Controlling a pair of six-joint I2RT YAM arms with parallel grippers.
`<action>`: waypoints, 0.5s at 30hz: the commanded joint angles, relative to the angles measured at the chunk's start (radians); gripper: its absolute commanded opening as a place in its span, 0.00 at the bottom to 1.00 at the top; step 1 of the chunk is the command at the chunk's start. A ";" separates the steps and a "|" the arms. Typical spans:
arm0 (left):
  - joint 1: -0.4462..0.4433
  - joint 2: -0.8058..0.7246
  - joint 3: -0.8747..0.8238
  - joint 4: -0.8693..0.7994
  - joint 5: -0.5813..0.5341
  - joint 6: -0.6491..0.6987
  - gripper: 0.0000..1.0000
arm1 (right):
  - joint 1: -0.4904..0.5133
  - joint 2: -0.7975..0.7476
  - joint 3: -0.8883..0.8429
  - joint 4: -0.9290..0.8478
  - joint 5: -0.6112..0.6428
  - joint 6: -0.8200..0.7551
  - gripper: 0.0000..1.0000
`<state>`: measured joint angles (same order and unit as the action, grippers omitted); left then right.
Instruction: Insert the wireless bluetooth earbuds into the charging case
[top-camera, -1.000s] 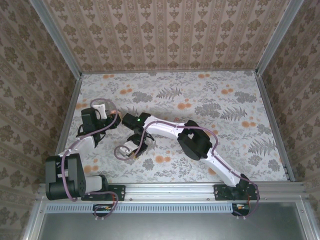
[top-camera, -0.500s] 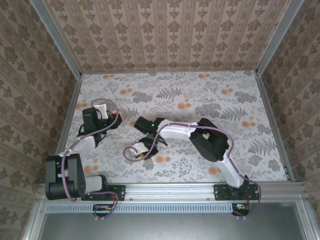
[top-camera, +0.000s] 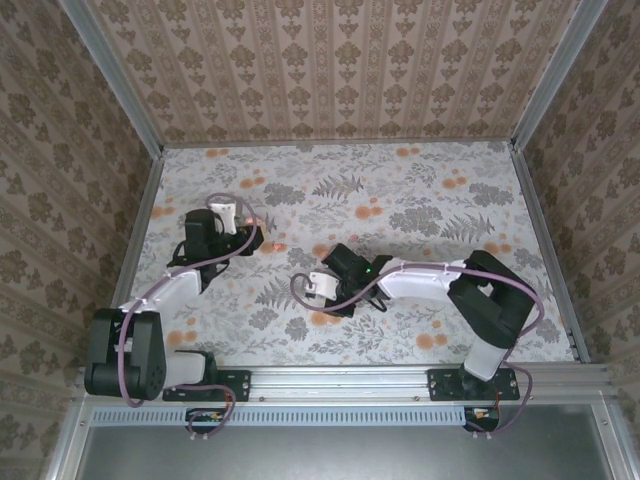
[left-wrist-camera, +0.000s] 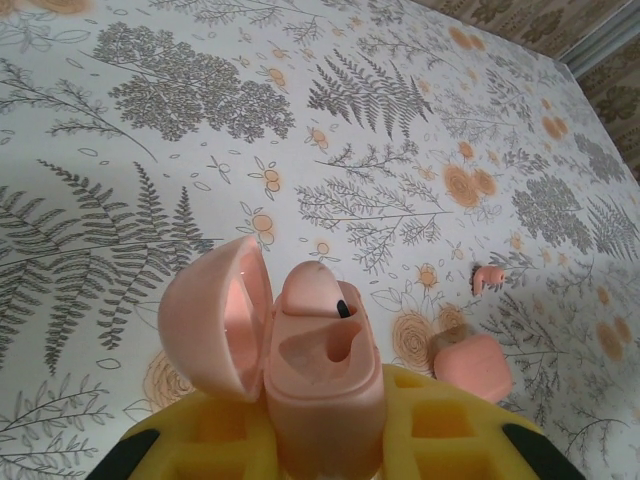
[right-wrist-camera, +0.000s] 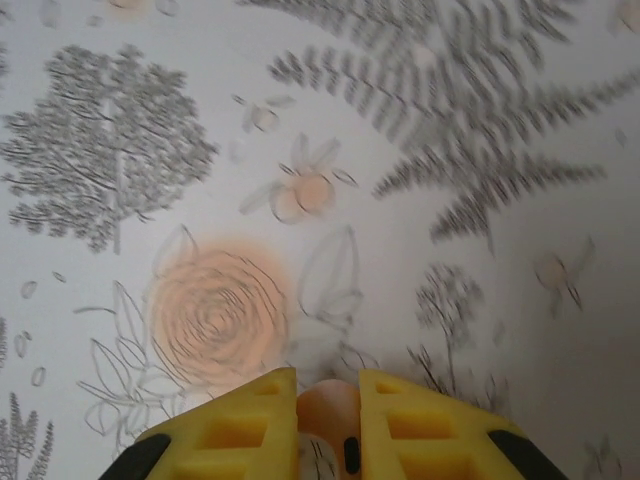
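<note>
Main risk is a bad handoff. The right fingers (right-wrist-camera: 288, 402) are clamped on one earbud (right-wrist-camera: 326, 408) with only its tip showing, so its orientation is unclear. If it goes in crooked it will jam on the socket rim or pop out onto the worktop (left-wrist-camera: 150, 180).

The left fingers (left-wrist-camera: 225, 435) are clamped on the charging case (left-wrist-camera: 322, 365). Its lid (left-wrist-camera: 213, 322) is open at 9 o'clock and could catch an approach from that side. The near socket looks empty and the far one looks filled, but I'm not sure.

From the top view, the held earbud is at 4 o'clock from the case, well apart. A small claw clip lies at 2 o'clock from the case. There is also a pink lump (left-wrist-camera: 472, 366) at 3 o'clock that I can't identify.
</note>
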<state>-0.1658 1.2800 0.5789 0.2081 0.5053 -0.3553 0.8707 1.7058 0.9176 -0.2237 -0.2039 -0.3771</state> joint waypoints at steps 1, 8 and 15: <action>-0.018 -0.004 0.033 -0.006 -0.018 0.017 0.13 | -0.013 -0.088 -0.077 0.071 0.135 0.245 0.18; -0.052 0.016 0.036 0.011 -0.024 0.013 0.13 | -0.035 -0.208 -0.211 0.081 0.274 0.545 0.18; -0.074 0.025 0.037 0.027 -0.027 0.003 0.13 | -0.036 -0.284 -0.302 0.040 0.373 0.823 0.18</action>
<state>-0.2298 1.3006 0.5797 0.2100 0.4847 -0.3557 0.8379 1.4563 0.6468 -0.1589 0.0891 0.2577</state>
